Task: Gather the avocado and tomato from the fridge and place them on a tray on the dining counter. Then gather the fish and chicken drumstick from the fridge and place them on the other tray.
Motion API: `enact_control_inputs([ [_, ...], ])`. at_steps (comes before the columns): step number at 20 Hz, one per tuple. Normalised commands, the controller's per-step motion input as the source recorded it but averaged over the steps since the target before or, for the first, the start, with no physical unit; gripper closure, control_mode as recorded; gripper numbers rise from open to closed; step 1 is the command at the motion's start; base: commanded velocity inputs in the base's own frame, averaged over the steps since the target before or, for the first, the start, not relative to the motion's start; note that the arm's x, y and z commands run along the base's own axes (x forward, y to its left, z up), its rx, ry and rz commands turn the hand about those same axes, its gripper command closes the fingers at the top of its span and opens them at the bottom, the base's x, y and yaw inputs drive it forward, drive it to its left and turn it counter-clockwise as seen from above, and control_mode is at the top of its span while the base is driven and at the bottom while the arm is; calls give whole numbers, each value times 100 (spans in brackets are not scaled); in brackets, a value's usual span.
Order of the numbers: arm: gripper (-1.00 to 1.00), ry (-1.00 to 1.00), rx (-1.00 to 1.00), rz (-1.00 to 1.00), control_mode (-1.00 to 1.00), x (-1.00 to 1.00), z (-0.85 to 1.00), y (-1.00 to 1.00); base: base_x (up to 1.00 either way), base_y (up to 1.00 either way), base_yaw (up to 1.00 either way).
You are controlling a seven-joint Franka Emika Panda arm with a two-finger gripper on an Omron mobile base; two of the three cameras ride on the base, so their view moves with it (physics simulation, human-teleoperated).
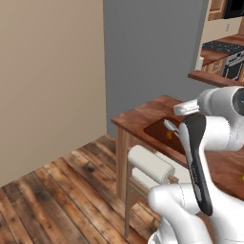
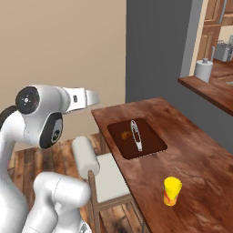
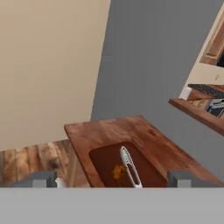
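1. A yellow cup (image 2: 172, 191) stands upright on the near part of the dining counter (image 2: 191, 150), toward its left edge and well apart from the tray.
2. A stool (image 2: 107, 179) with a white cushion and a white roll backrest sits just beside the counter's left side (its wooden legs stand on the plank floor (image 1: 57, 190)).
3. The gripper (image 3: 113, 179) hangs above the stool side of the counter with its jaws spread wide and nothing between them; its two fingertips (image 3: 43, 178) stand far apart at the bottom of the hand view.
4. A dark brown tray (image 2: 136, 139) lies flat on the far part of the counter, near the left edge.
5. On the tray lies a slim silvery fish (image 2: 136, 134), lengthwise, with a small brownish item (image 2: 125, 135) just beside it on the left (too small to tell what it is).
6. Beyond the counter's far end rises a grey wall (image 1: 152, 52), with a beige wall (image 1: 47, 81) to its left.
7. Far right, a kitchen worktop (image 2: 207, 88) carries a paper towel roll (image 2: 204, 69).
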Motion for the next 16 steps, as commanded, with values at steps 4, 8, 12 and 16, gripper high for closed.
enact_control_inputs([
  [4, -100, 21, -12, -9, -100, -60, 69, 18, 0, 0, 0],
  [8, -100, 30, -2, -5, -100, -51, 37, 1, 0, 0, 0],
  [12, -100, 4, 5, -3, -100, -83, 9, 0, 0, 0, 0],
  [16, -100, -5, 0, 0, -100, -85, 0, 0, 0, 0, 0],
])
